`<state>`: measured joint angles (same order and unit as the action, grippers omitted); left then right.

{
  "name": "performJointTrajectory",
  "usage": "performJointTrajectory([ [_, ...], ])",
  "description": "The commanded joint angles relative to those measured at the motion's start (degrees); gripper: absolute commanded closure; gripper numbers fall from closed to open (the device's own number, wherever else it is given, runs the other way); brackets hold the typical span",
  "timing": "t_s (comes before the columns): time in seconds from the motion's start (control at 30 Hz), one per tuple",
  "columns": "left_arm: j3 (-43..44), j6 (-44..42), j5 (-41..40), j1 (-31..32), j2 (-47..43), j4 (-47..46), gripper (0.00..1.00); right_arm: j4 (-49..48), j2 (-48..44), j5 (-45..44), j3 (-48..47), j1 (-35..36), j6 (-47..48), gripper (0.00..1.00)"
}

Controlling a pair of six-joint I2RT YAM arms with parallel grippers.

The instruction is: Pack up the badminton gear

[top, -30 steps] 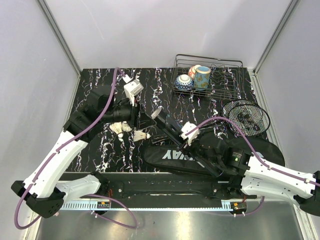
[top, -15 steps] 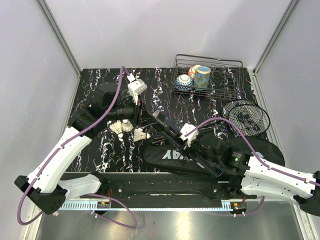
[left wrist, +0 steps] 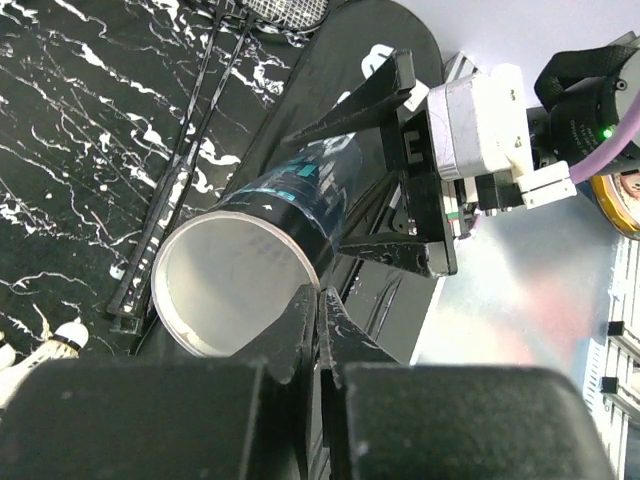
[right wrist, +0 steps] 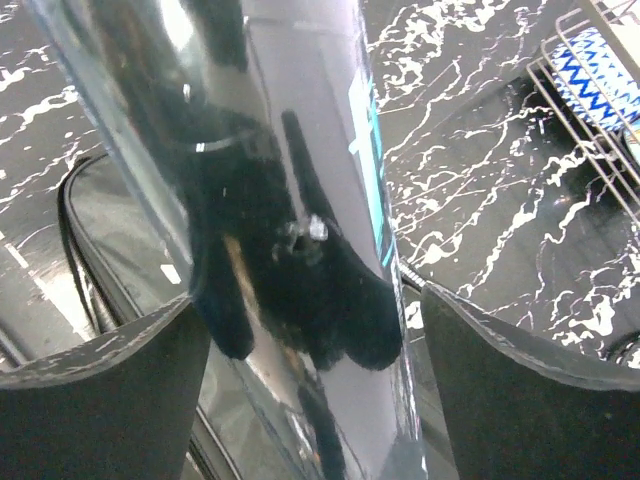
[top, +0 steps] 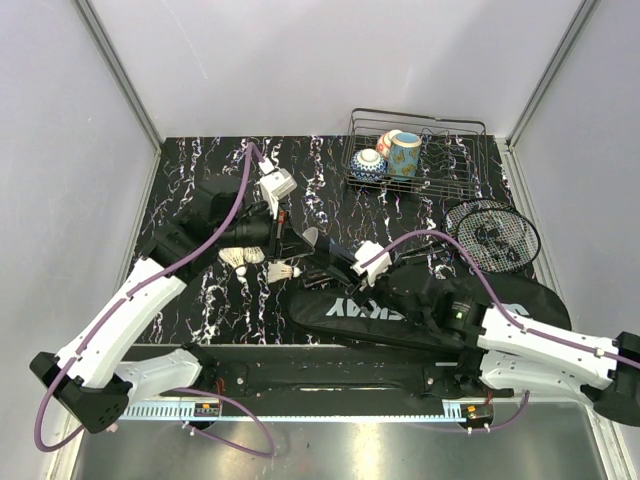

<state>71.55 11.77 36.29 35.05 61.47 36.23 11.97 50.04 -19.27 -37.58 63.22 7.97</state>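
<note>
At the centre of the top view, the dark teal-lettered tube lies slanted between the two tools, its open mouth turned to the upper left. The left tool sits at that mouth. In the left wrist view this tool is closed, finger against finger, and its tips touch the lower edge of the tube's pale rim. I cannot tell whether the thin wall is pinched between them.

The right tool stands wide and straddles the tube farther down its body. The right wrist view shows the tube running between the two black fingers, each close against a side. Whether they press on it cannot be told.

Below the tube lies the long black bag, across the lower middle of the table. The racket has its strung head at the right. Three white shuttlecocks lie left of centre.
</note>
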Motion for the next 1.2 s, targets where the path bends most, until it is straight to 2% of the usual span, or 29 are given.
performJointTrajectory([
  [0.0, -1.7, 1.5, 1.6, 0.5, -1.6, -4.1, 1.00, -11.0, 3.4, -8.6, 0.9, -0.2, 2.3, 0.06],
  [0.03, -1.8, 2.1, 1.4, 0.5, -1.4, -4.3, 1.00, -13.8, 4.6, -8.5, 1.1, -0.1, 2.9, 0.05],
  [0.2, -1.9, 4.0, 2.3, 1.3, -1.0, -5.7, 1.00, -15.2, 8.8, -5.7, -3.4, -0.1, 5.5, 0.02],
  [0.4, -1.9, 4.1, 0.9, 1.5, -1.6, -5.2, 1.00, -14.2, 12.9, -3.4, -10.4, -0.2, 9.2, 0.04],
  [0.5, -0.9, 4.1, 1.7, 1.6, -0.7, -3.2, 1.00, -13.0, 14.1, -2.1, -12.0, -0.1, 10.4, 0.15],
  [0.57, -0.4, 4.0, 2.4, 1.6, -0.2, -2.2, 1.00, -13.1, 14.1, -1.8, -11.8, -0.1, 11.3, 0.33],
  [0.67, 0.8, 2.9, 1.6, 1.5, -1.0, -0.1, 1.00, -14.2, 12.7, -3.4, -9.6, -0.1, 12.0, 0.46],
  [0.77, 2.3, 2.6, -0.2, 0.9, -3.4, 1.7, 1.00, -16.5, 9.1, -4.5, -5.8, -0.2, 12.7, 0.50],
  [0.9, 4.1, 4.3, -0.1, -3.5, -7.5, 1.2, 1.00, -18.0, 4.2, -5.9, -1.2, -0.1, 13.4, 0.57],
  [1.03, 5.6, 8.1, -0.5, -7.9, -11.2, -0.5, 1.00, -18.0, 1.8, -7.2, 0.6, -0.1, 13.3, 0.59],
  [1.17, 6.5, 9.8, -1.7, -9.0, -11.0, -1.2, 1.00, -18.0, 0.8, -7.4, 1.3, -0.2, 12.9, 0.62],
])
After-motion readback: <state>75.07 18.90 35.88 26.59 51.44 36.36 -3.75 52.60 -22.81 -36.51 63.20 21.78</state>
